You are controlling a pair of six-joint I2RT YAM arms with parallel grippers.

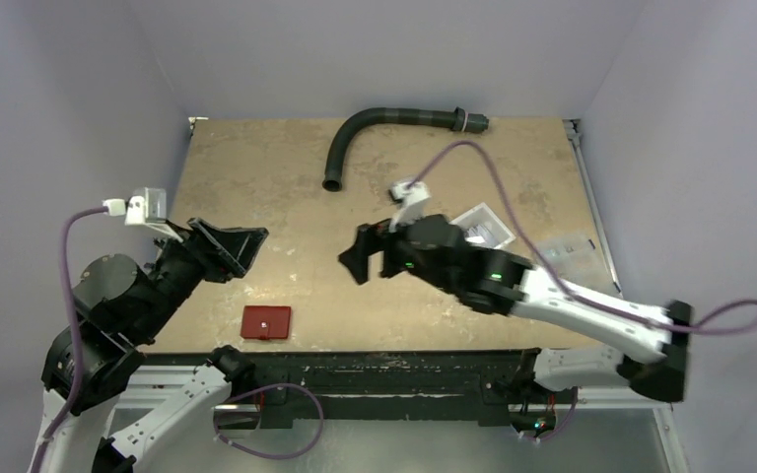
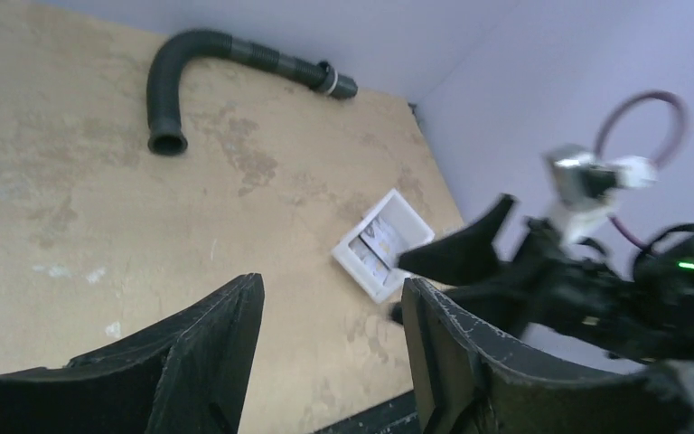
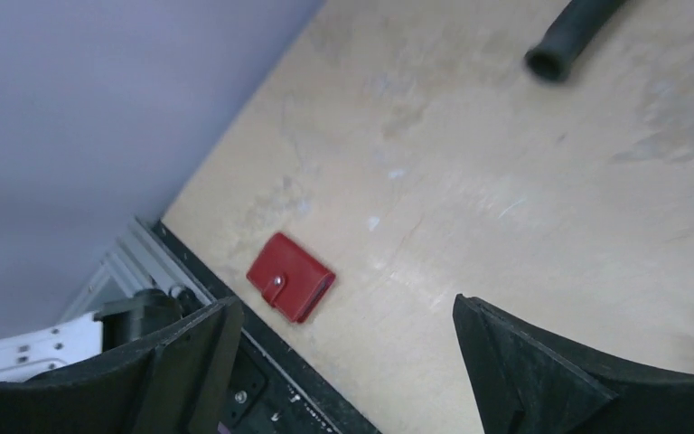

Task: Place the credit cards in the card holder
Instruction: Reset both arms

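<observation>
The dark-red card holder (image 1: 266, 322) lies shut, snap tab up, near the table's front edge; the right wrist view shows it (image 3: 290, 276) ahead and to the left. Pale credit cards (image 1: 484, 232) rest inside a white bin (image 1: 462, 215); in the left wrist view the cards (image 2: 379, 237) lie beyond my fingers. My left gripper (image 1: 244, 254) hovers open and empty over the left side of the table (image 2: 330, 312). Raised over the table's middle, my right gripper (image 1: 365, 254) is open wide with nothing between its fingers (image 3: 348, 316).
A black corrugated hose (image 1: 384, 123) curves along the far side of the table. A clear compartmented box (image 1: 567, 253) sits by the right edge, behind the right arm. Purple-grey walls close in on three sides. The white bin (image 2: 354, 264) is partly covered by the right gripper (image 2: 470, 253).
</observation>
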